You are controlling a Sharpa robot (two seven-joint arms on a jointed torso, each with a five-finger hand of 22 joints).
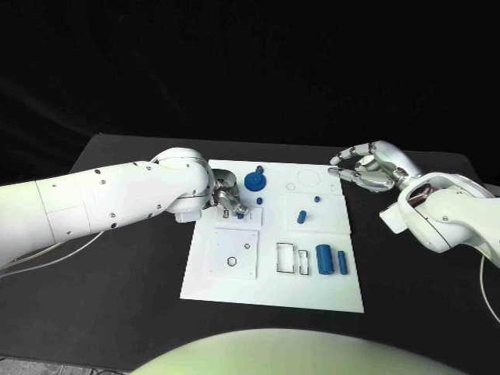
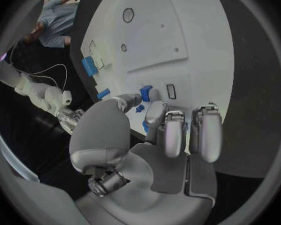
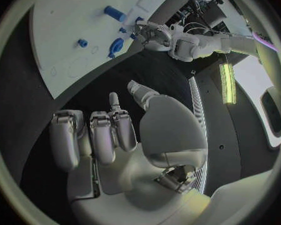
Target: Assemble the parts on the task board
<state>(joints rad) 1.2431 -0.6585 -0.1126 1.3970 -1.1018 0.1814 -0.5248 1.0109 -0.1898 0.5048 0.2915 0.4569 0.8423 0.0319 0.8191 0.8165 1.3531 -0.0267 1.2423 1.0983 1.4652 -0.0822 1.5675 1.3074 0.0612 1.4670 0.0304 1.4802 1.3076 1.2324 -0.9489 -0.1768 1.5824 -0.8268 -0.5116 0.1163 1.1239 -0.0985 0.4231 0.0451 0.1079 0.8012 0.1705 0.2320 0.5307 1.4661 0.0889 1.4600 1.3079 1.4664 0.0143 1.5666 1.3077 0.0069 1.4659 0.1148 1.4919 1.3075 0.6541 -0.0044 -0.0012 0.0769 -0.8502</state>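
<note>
The left hand [image 1: 230, 198] seems to pinch a small blue part [image 1: 242, 209], probably light, stiff, slippery; right hand [image 1: 369, 168] holds nothing, fingers curled loosely

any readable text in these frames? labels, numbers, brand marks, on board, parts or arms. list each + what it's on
None readable.
White task board plate: only outlined shapes (circles, rectangles), no letters or numbers.
Small blue parts: plain, no markings visible.
Left silver hand and right silver hand: no legible brand or label.
White arms: small dark dots only, apparently fasteners rather than text.
Black table: no signs.
</note>
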